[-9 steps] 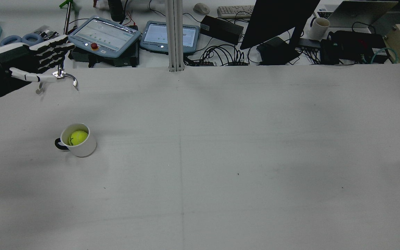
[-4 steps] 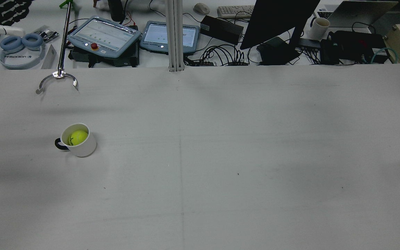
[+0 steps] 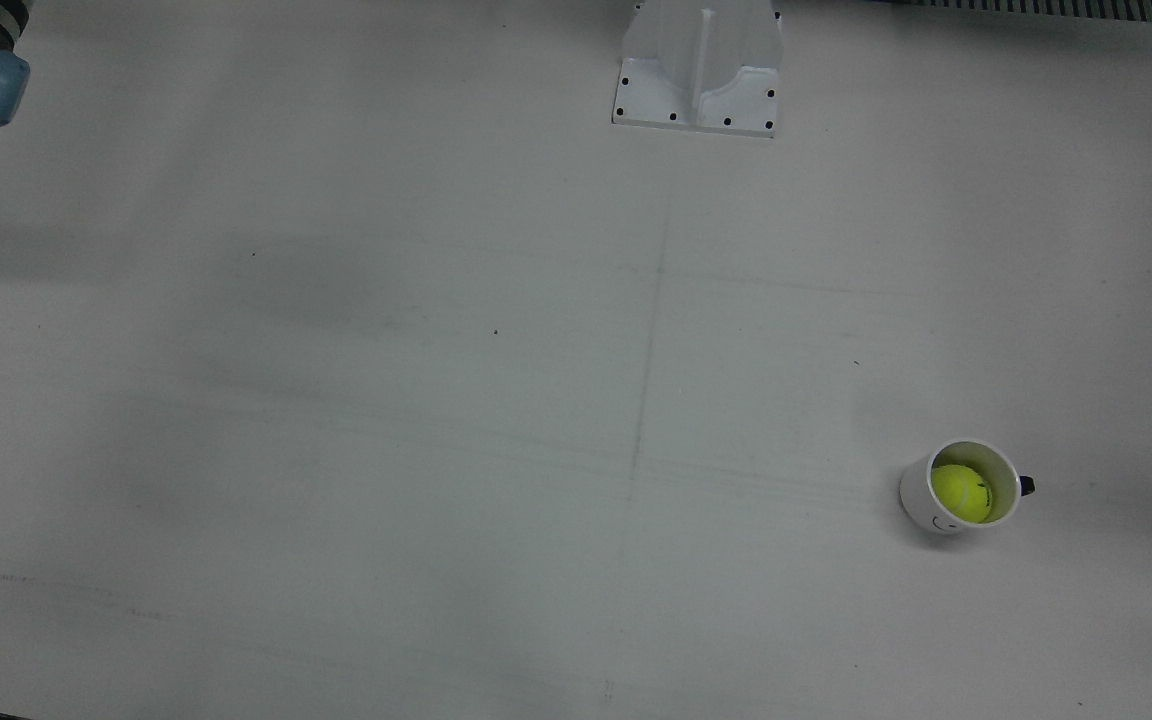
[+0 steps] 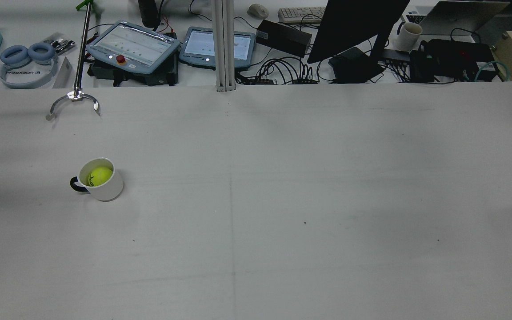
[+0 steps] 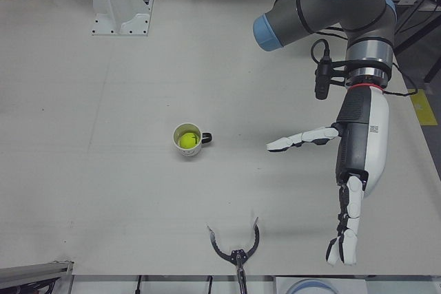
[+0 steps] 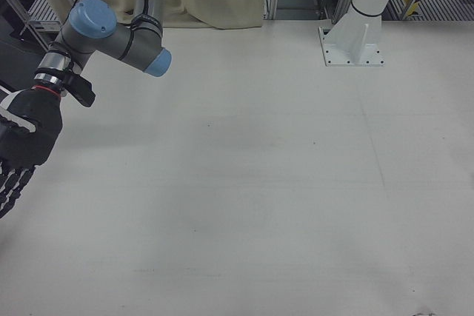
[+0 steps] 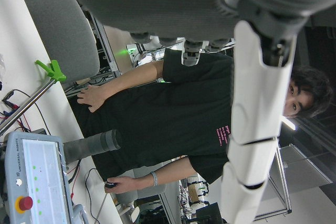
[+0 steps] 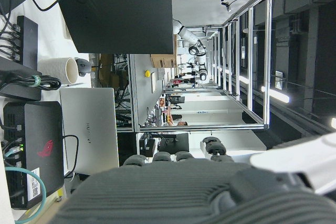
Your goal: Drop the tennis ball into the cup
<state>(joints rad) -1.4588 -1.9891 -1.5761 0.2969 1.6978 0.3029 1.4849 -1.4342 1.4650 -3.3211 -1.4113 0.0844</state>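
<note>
On the counter (image 4: 282,200): a white cup (image 4: 103,185) is seen upright on the robot's left half, with the tennis ball (image 4: 100,176) lying inside it, below the rim.
Ball and cup: the ball (image 3: 960,493) is seated against the cup's (image 3: 926,500) inner wall; the dark handle is turned away from the counter's middle.
Left hand (image 5: 358,163): it is held above the counter, well apart from the cup (image 5: 192,147), with the fingers (image 5: 346,232) spread straight and nothing gripped.
Right hand (image 6: 22,146): only its back and part of the fingers are shown at the edge of the right-front view; nothing is seen in it, but whether the fingers are spread or closed cannot be told.
Task state: the drop is judged done, since the ball (image 5: 186,140) is already in the cup.
Handling of the ball: it is judged light, springy and felt-covered, so not slippery and not fragile; it is best taken around its widest part by fingers from opposite sides.
Handling of the cup: it is judged stiff, smooth and breakable, easily tipped if knocked at the rim.
Elsewhere: a metal claw tool (image 4: 74,100) is laid at the counter's far edge, near neither hand.
</note>
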